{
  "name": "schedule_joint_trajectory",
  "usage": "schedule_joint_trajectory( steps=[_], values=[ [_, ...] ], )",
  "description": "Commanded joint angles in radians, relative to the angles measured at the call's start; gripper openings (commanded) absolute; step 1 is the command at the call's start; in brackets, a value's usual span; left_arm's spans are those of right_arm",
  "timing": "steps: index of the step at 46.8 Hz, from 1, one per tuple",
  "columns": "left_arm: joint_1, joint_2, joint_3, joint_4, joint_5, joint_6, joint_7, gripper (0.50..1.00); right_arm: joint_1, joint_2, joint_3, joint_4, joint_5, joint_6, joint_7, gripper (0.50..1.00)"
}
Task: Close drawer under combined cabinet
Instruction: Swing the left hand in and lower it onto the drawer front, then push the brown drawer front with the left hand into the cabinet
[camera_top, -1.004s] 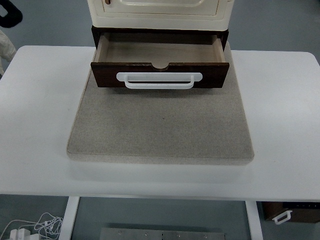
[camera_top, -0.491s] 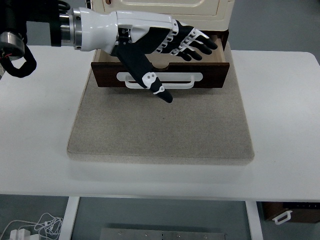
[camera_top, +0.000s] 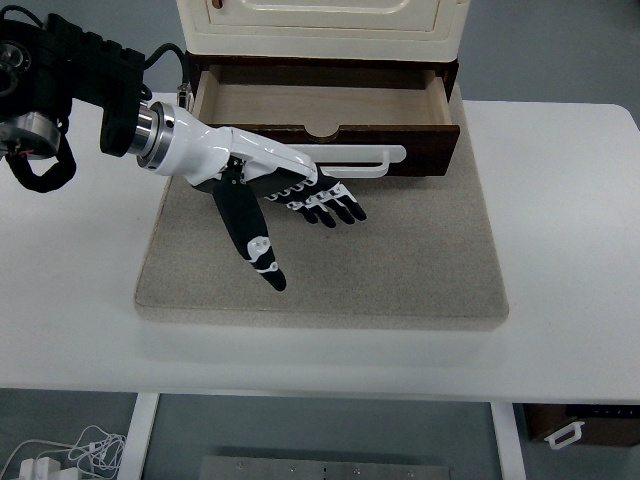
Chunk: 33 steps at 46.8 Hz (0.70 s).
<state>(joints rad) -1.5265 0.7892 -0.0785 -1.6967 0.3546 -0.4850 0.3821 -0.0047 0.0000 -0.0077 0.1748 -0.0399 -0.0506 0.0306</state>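
Observation:
A dark brown wooden drawer stands pulled out under a cream cabinet. The drawer is empty and has a white bar handle on its front. My left hand comes in from the upper left, white and black, with fingers spread flat and thumb pointing toward the near edge. It hovers over the mat just in front of the drawer front and covers the handle's left part. It holds nothing. The right arm is out of view.
A grey felt mat lies on the white table under the cabinet. Below the table, a second brown drawer part shows at lower right and white cables at lower left.
My left hand entered the view from the left, passed over the open drawer, then dropped down and toward the near side to sit in front of the drawer face. The drawer has not moved.

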Motion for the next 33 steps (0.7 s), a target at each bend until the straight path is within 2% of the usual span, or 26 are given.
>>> schedule_joint_trajectory(
  steps=[1, 15, 23, 33],
  values=[
    [0.0, -0.044, 0.006, 0.005, 0.006, 0.005, 0.041, 1.0, 0.0, 0.0, 0.0, 0.0, 0.0, 0.0, 0.0, 0.952],
    [-0.014, -0.142, 0.026, 0.097, 0.009, 0.003, 0.159, 1.0, 0.0, 0.0, 0.0, 0.0, 0.0, 0.0, 0.0, 0.952],
    [-0.027, -0.163, 0.043, 0.118, 0.009, 0.002, 0.185, 1.0, 0.0, 0.0, 0.0, 0.0, 0.0, 0.0, 0.0, 0.952],
    [-0.038, -0.209, 0.063, 0.127, 0.007, 0.039, 0.211, 1.0, 0.0, 0.0, 0.0, 0.0, 0.0, 0.0, 0.0, 0.952]
  ],
)
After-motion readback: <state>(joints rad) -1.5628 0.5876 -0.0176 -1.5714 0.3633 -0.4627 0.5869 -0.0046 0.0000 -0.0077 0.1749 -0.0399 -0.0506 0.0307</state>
